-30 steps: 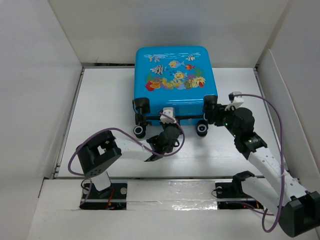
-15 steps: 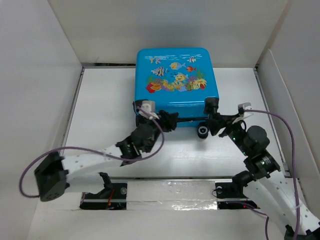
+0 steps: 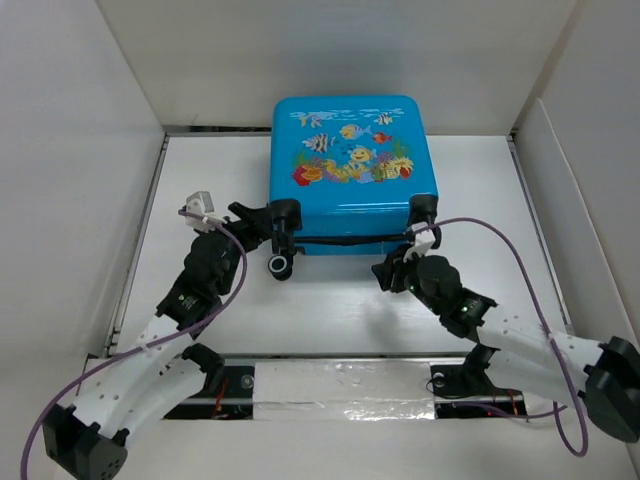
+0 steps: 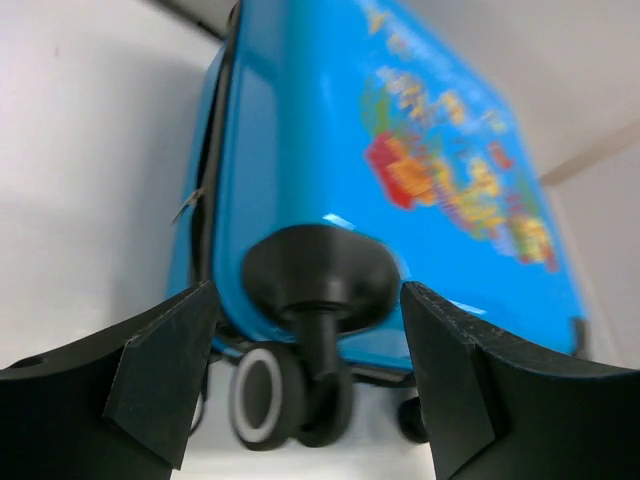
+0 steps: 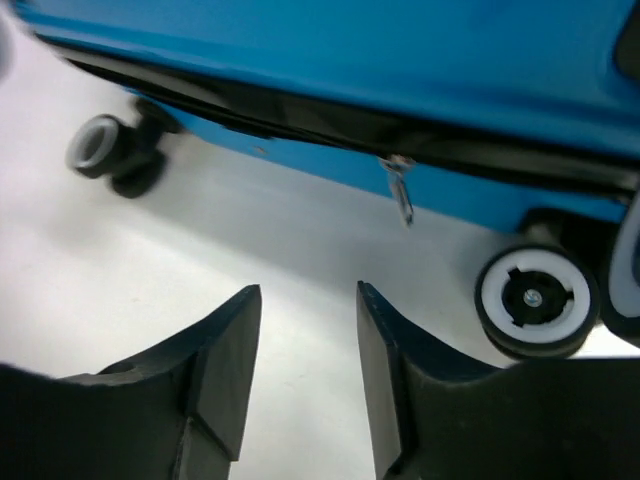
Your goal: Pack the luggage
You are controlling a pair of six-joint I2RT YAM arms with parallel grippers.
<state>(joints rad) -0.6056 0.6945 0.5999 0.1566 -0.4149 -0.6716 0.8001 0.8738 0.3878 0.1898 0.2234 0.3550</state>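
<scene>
The right gripper (image 3: 390, 268) sits closest to the near edge of the table (image 3: 470, 185), its jaws parted by a narrow gap and holding nothing. In its wrist view the zip pull (image 5: 402, 197) hangs from the dark zip seam (image 5: 300, 120) just far of that gap and a little to its right, with the near-right wheel (image 5: 530, 297) further right again. That seam runs left to right along the near face of the luggage (image 3: 350, 170), so I judge that a grasp on the pull calls for a short advance far and slightly right, and that this arm is the nearer of the two to it. A little farther and to the left, the left gripper (image 3: 258, 214) is spread wide and empty, its fingers (image 4: 160, 380) flanking the near-left wheel (image 4: 265, 392), apparently without contact. Beyond both, the luggage lies flat and shut at the far middle of the table, printed lid up, wheels toward the arms, far edge close to the back wall (image 3: 340, 50). Its inside is hidden, nothing to pack shows anywhere, and how far round the zip is closed cannot be told.
</scene>
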